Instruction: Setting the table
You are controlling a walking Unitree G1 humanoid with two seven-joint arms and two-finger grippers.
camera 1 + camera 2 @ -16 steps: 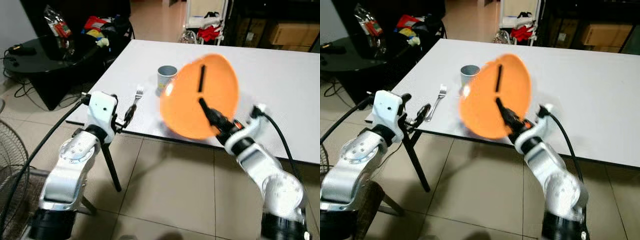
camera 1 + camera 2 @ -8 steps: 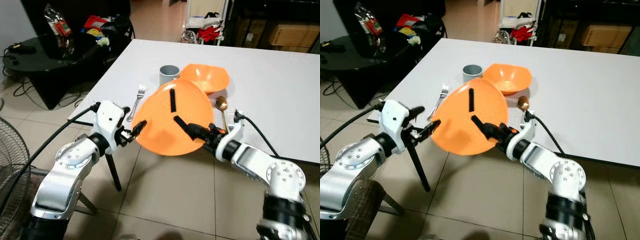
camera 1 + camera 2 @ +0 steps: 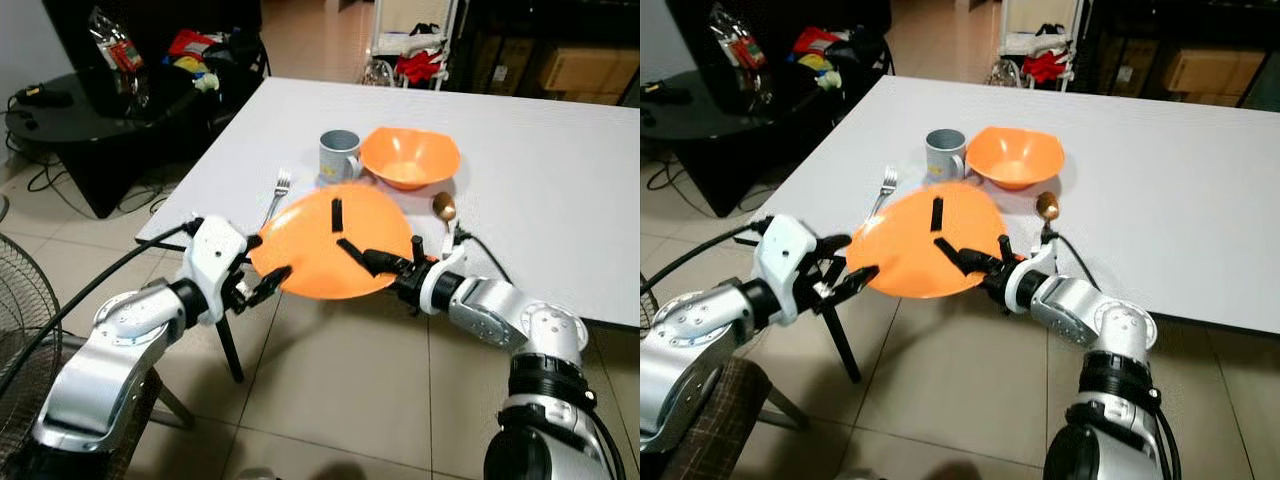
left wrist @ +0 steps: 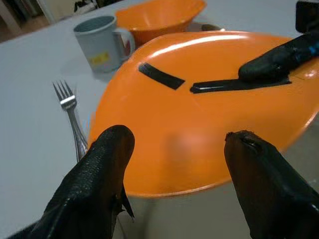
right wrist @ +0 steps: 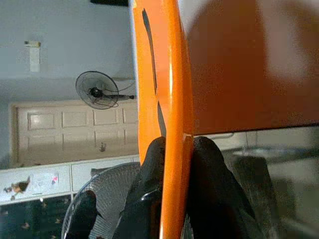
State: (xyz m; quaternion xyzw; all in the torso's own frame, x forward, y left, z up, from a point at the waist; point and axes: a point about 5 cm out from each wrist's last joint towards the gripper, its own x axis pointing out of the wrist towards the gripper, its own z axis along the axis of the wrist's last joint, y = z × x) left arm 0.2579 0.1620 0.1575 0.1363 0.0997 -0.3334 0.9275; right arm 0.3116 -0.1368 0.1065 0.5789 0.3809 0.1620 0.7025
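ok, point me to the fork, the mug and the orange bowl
fork (image 3: pixel 279 187), left eye view, on the tines and neck above the plate's edge.
mug (image 3: pixel 337 155), left eye view, on the grey outer wall.
orange bowl (image 3: pixel 1016 158), right eye view, on the inner surface near the middle.

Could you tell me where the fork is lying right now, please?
The fork lies on the white table near its front left edge, left of the grey mug and just behind the orange plate held by the right gripper.
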